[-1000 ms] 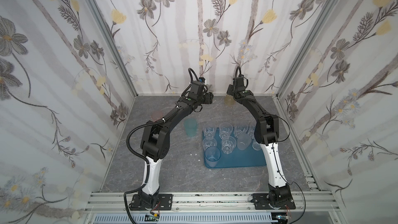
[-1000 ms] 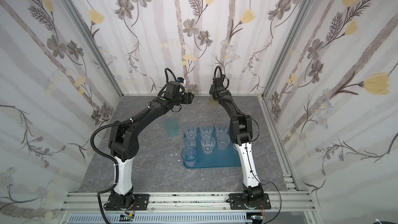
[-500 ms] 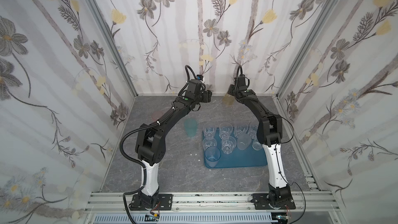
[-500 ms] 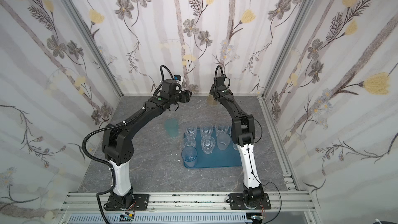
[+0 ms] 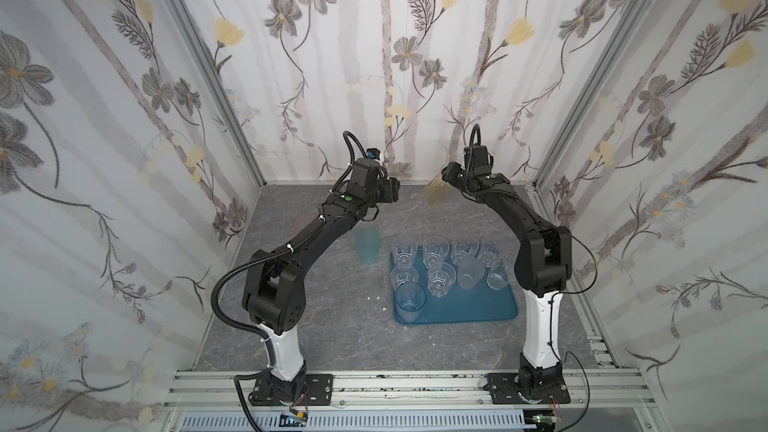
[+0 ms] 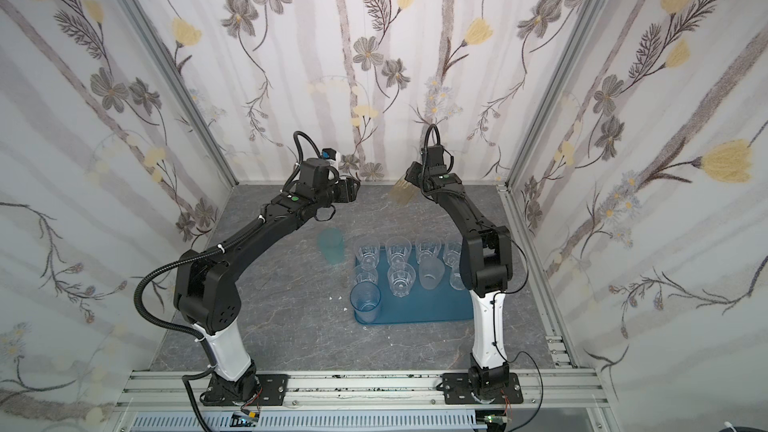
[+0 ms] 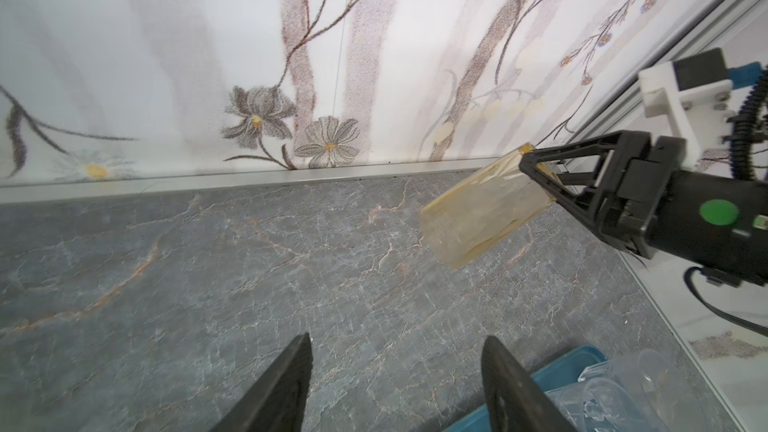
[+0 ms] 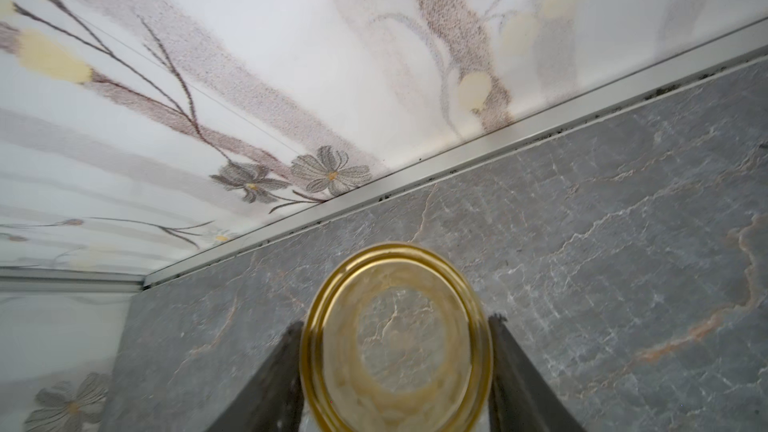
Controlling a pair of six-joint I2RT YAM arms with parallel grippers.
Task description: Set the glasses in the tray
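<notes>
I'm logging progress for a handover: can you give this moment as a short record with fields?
right hand: shut on amber glass, tilted, off the table near the back wall
left hand: open, empty, above the table
tray: holds clear glasses, a frosted glass, a blue glass at its near left corner
teal glass: standing on the table left of the tray, apart from it
not yet in tray: amber glass, teal glass

Illumination is bright, diffuse and even; tabletop (image 5: 332,326) shadows are faint. Both top views curve at edges. The close amber glass (image 8: 395,338) appears slightly blurred.
</notes>
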